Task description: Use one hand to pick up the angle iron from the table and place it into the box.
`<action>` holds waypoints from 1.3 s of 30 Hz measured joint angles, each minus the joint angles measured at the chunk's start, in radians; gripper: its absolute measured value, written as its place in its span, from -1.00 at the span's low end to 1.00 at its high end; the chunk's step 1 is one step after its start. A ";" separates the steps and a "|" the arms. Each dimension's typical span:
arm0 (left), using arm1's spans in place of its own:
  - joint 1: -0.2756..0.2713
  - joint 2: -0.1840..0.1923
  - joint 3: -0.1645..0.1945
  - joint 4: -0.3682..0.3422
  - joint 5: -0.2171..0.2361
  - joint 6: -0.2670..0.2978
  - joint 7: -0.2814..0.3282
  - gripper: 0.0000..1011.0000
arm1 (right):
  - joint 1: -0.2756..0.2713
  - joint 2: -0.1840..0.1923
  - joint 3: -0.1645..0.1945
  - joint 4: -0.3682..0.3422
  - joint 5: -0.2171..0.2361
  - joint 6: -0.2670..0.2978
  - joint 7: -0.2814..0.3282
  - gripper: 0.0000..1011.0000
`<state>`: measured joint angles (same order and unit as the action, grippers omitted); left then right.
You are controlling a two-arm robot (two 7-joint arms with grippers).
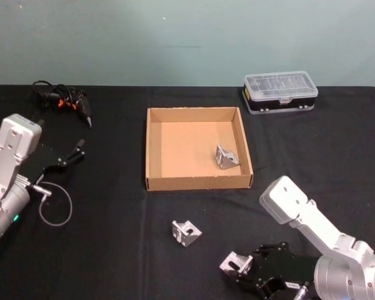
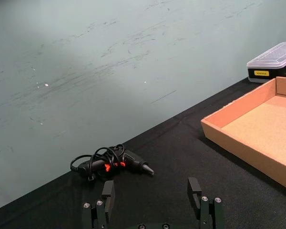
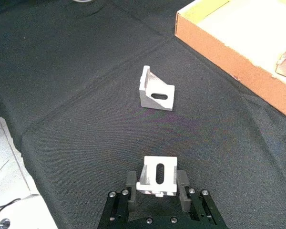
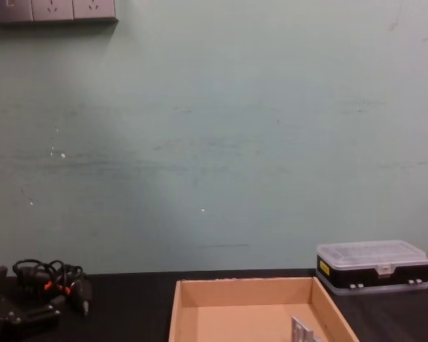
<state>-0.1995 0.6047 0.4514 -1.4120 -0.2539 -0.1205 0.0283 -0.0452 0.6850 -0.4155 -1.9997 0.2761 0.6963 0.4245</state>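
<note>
The angle iron (image 3: 158,175) in hand is a small cast corner bracket of pale silver-grey metal, two short flanges meeting at a right angle with triangular side webs and an oblong slot through the flange that faces the right wrist camera; it looks rigid and dense for its size, with smooth faces that could slip or twist under a light pinch, so the flat parallel outer sides of the webs seem the best place to hold it; the right gripper (image 3: 156,183) has it there, its black fingers (image 3: 182,183) pressed against both sides, low over the black table (image 1: 112,250) at the near right, well short of the cardboard box (image 1: 151,150); whether it has left the cloth I cannot tell; nothing about it looks fragile, so a short drop into the box should do no harm; a second angle iron (image 1: 186,232) lies loose on the table between the gripper and the box's near wall, and a third angle iron (image 1: 225,157) rests inside the box by its right wall; the left gripper (image 1: 72,155) sits idle at the far left, fingers spread and empty.
</note>
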 joint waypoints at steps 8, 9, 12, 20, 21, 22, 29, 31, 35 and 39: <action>0.000 0.000 0.000 0.000 0.000 0.000 0.000 0.98 | -0.007 0.001 0.004 -0.005 -0.015 -0.008 0.003 -0.06; 0.000 0.000 0.000 0.000 0.000 0.000 0.000 0.98 | -0.007 0.001 0.004 -0.005 -0.015 -0.008 0.003 -0.06; 0.000 0.000 0.000 0.000 0.000 0.000 0.000 0.98 | -0.010 0.002 0.010 -0.011 -0.019 -0.013 0.004 -0.06; 0.000 0.000 0.000 0.000 0.000 0.000 0.000 0.98 | -0.003 -0.017 0.054 -0.042 -0.022 -0.043 -0.012 -0.06; 0.000 0.000 0.000 0.000 0.000 0.000 0.000 0.98 | 0.005 -0.025 0.059 -0.046 -0.029 -0.056 -0.020 -0.06; 0.000 0.000 0.000 0.000 0.000 0.000 0.000 0.98 | 0.009 -0.028 0.060 -0.047 -0.032 -0.061 -0.023 -0.06; 0.000 0.000 0.000 0.000 0.000 0.000 0.000 0.98 | 0.083 -0.075 0.036 -0.025 -0.114 -0.136 -0.059 -0.06; 0.000 0.000 0.000 0.000 0.000 0.000 0.000 0.98 | 0.114 -0.095 0.019 -0.002 -0.145 -0.159 -0.070 -0.06; 0.000 0.000 0.000 0.000 0.000 0.000 0.000 0.98 | 0.173 -0.140 -0.010 0.052 -0.191 -0.190 -0.084 -0.06; 0.000 0.000 0.000 0.000 0.000 0.000 0.000 0.98 | 0.231 -0.195 -0.034 0.122 -0.219 -0.201 -0.092 -0.06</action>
<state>-0.1995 0.6047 0.4514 -1.4120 -0.2539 -0.1205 0.0283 0.1858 0.4897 -0.4499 -1.8779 0.0570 0.4950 0.3330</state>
